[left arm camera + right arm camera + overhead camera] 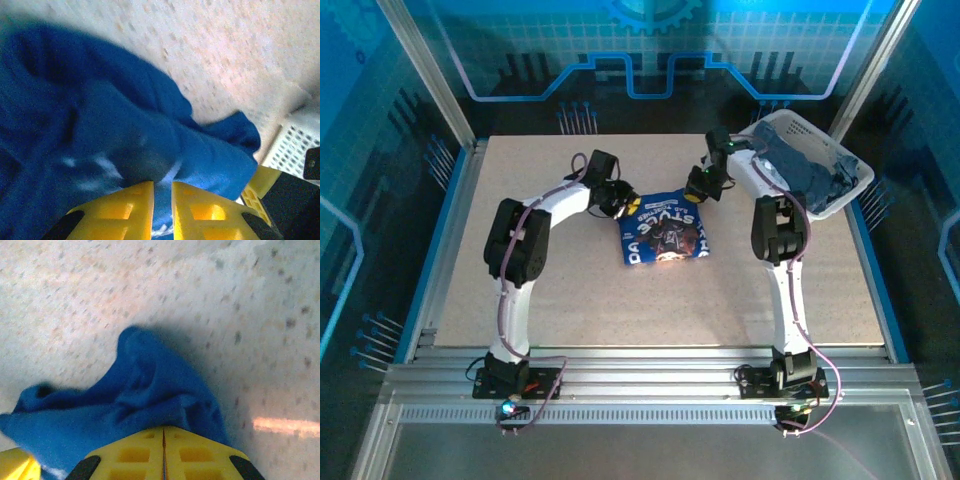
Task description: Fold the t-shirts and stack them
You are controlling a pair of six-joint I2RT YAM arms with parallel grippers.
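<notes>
Left tool, right tool: tight on blurred blue t-shirt

Tabletop open nearside; basket blocks far right.

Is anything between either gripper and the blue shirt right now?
No. The left gripper and the right gripper are both closed on the blue t-shirt at its far edge, with nothing between. The white basket sits apart, at the table's far right corner.
</notes>
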